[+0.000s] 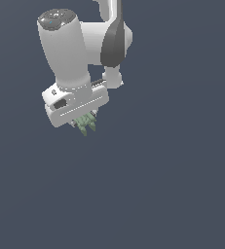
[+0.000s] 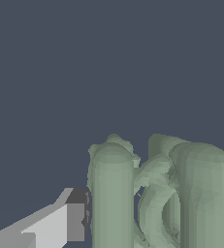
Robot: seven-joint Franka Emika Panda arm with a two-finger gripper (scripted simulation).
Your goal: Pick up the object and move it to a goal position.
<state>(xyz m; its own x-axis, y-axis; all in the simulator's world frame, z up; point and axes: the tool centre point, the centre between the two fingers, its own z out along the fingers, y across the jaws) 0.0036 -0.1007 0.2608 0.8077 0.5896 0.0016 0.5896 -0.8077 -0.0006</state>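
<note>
The white hand (image 1: 86, 125) is pinching the little green object (image 1: 86, 124) between its fingers. Picking up looks done. Next, I think, it must carry it carefully to the goal.

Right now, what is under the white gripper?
The pale green object pokes out beneath the gripper, with one finger beside it in the wrist view. Its upper part and the grip contact are covered.
</note>
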